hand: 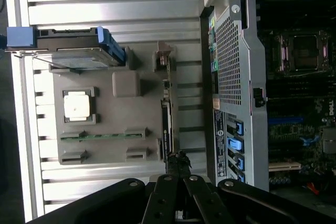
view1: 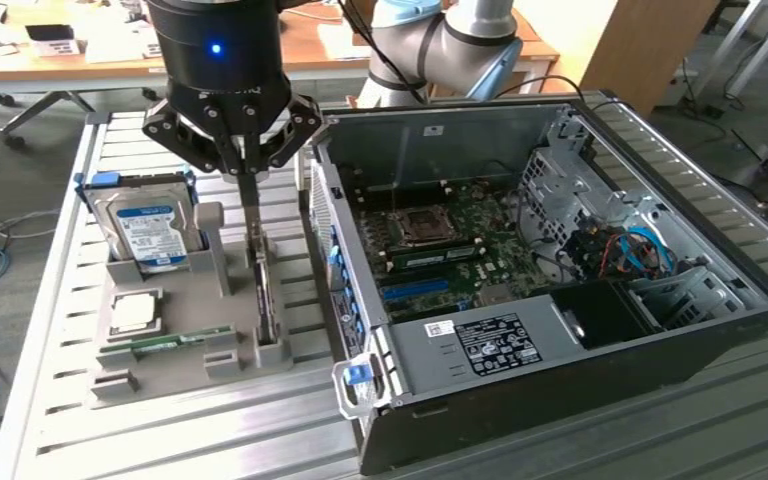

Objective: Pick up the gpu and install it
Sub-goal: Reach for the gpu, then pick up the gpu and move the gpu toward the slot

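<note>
The gpu (view1: 267, 300) stands on edge in the grey moulded holder (view1: 157, 378), left of centre in the exterior view. Its long axis runs up-down the frame beside the black steel case (view1: 584, 390). The claw (view1: 243, 178), its 2 fingers pressed together, hangs directly above the thin card's upper end; contact unclear.

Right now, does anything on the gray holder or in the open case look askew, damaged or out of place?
Nothing stands out. The gpu stands on edge in its slot of the gray holder; the hard drive, CPU and RAM stick sit squarely in theirs. The computer case shows no damage.
</note>
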